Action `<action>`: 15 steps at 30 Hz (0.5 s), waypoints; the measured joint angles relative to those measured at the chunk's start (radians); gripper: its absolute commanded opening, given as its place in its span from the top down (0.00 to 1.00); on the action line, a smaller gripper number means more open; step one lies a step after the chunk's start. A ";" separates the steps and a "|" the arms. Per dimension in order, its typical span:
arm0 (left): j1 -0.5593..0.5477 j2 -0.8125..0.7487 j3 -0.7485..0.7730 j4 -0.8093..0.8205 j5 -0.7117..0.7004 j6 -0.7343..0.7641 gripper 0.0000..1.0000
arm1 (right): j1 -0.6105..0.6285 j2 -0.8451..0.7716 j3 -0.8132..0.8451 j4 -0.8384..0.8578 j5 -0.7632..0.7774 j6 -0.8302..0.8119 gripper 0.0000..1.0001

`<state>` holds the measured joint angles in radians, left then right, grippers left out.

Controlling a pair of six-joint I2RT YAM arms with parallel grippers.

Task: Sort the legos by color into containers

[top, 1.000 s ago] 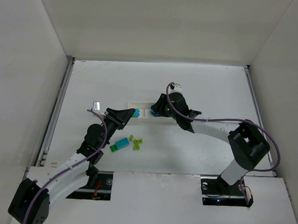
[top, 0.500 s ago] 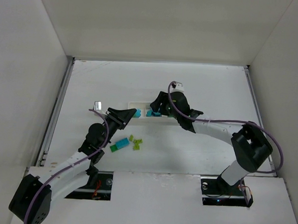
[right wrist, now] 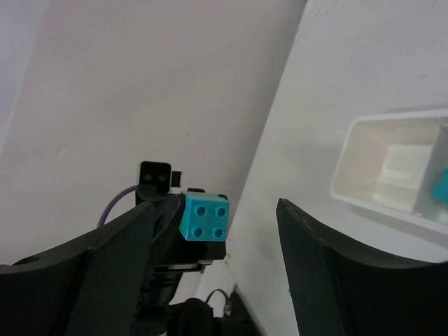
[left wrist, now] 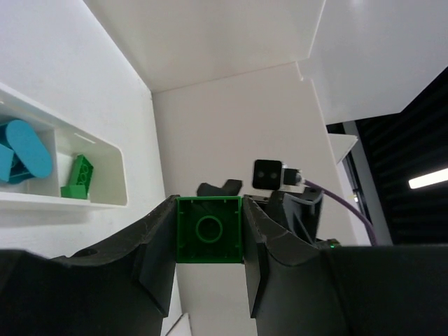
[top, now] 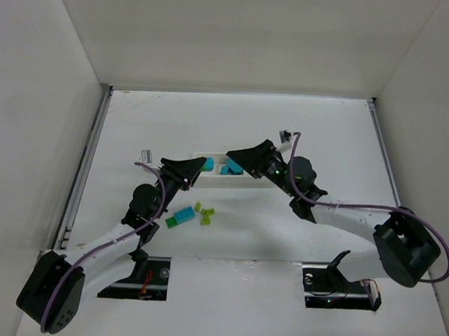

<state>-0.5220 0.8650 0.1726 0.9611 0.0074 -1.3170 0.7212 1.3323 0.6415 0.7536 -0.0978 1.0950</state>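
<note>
Left fingers (left wrist: 157,245) are closed on a dark green brick (left wrist: 208,238), whose hollow underside faces the wrist camera. Right fingers (right wrist: 119,259) are spread wide and carry nothing.

On the table (top: 324,135), both arms meet over the white tray (left wrist: 115,175). One of its compartments holds cyan bricks (left wrist: 24,150). The end compartment beside it holds one green brick (left wrist: 78,178). Just beside the tray, on its near side, the loose bricks (top: 192,214) lie in a small group of cyan, green and yellow-green ones.

I judge that the step in hand is to drop the held brick in with the other green one. After that it is good to bring the green one right above that end compartment and lower it between the walls. The fingers should let go only then, because such a light brick may bounce out. The right arm should come in with care to grip the cyan brick, as the two arms are very near each other.

The right wrist view shows a cyan brick (right wrist: 205,217) at the tip of the left fingers. It is stuck to the green one. The arms cover much of the tray from above, and the third compartment is cut off at the frame edge.
</note>
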 measured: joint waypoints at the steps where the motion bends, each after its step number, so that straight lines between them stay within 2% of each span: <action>1: -0.001 0.005 0.000 0.012 0.000 -0.013 0.85 | 0.000 0.020 0.000 0.023 -0.014 0.020 0.24; 6: -0.010 0.013 0.000 0.062 0.002 -0.067 0.85 | 0.021 0.098 0.000 0.101 -0.058 0.099 0.24; 15: -0.053 0.014 0.000 0.076 -0.005 -0.087 0.85 | 0.054 0.144 0.016 0.201 -0.106 0.162 0.28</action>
<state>-0.5755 0.8787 0.1726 1.0367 0.0021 -1.4044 0.7750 1.4765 0.6575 0.9550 -0.2043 1.2572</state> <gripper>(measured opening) 0.337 0.733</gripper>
